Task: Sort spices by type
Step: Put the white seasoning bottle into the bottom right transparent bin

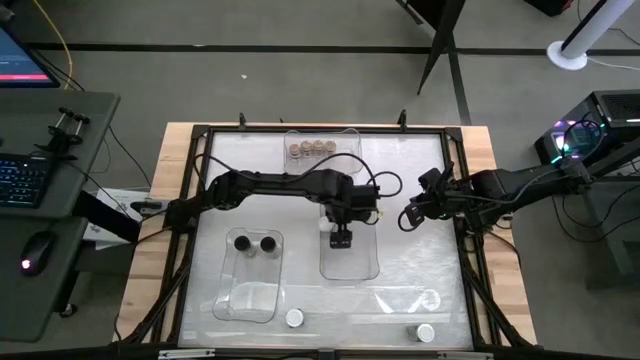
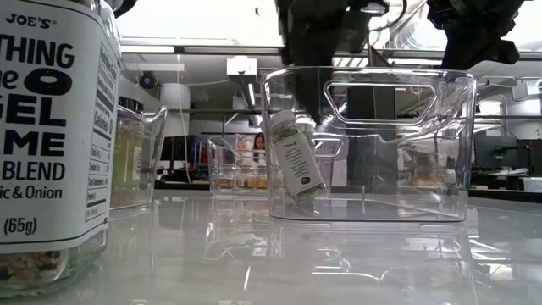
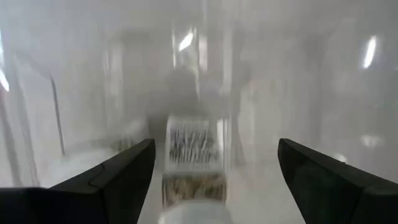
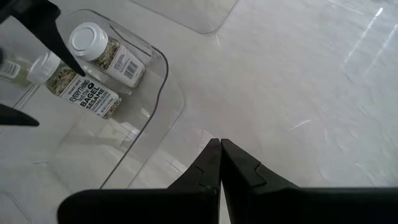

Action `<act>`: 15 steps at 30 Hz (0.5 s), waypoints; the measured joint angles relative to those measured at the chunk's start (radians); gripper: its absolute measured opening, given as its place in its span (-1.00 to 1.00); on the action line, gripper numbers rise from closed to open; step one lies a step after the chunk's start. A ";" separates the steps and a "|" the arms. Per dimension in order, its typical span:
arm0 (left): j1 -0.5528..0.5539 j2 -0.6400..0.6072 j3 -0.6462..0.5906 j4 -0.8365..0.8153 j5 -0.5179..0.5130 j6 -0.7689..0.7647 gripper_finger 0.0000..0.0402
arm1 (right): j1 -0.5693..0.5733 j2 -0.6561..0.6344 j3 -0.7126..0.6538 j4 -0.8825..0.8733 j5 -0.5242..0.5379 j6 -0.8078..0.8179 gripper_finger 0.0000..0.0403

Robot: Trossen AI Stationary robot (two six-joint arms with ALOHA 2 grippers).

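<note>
My left gripper (image 1: 341, 238) hangs open inside the clear middle bin (image 1: 350, 268), over a white-lidded spice jar (image 3: 193, 163). Its fingers stand on either side of that jar with gaps showing. In the low view this jar (image 2: 296, 165) stands tilted, its base on the bin floor. The right wrist view shows it (image 4: 81, 90) beside a second white-lidded jar (image 4: 106, 55) that lies on its side in the same bin. My right gripper (image 4: 220, 144) is shut and hovers over bare table to the right of the bin (image 1: 408, 216).
The far bin (image 1: 320, 135) holds several tan-brown-lidded jars (image 1: 311, 150). The near-left bin (image 1: 250, 300) holds two black-lidded jars (image 1: 256, 243). Two white-lidded jars (image 1: 294, 318) (image 1: 425, 332) stand by the near edge; one of them (image 2: 51, 135) fills the low view's left.
</note>
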 joint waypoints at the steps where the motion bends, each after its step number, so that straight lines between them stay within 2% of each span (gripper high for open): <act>1: 0.000 -0.006 -0.001 0.027 0.003 0.000 0.62 | 0.000 0.000 0.000 0.000 0.000 0.000 -1.00; 7: 0.000 -0.068 -0.006 0.117 0.006 0.000 0.62 | 0.000 0.000 0.000 -0.001 -0.003 0.000 -1.00; 15: -0.018 -0.212 -0.001 0.035 -0.008 0.007 0.62 | 0.000 0.000 0.000 -0.004 0.013 0.000 -1.00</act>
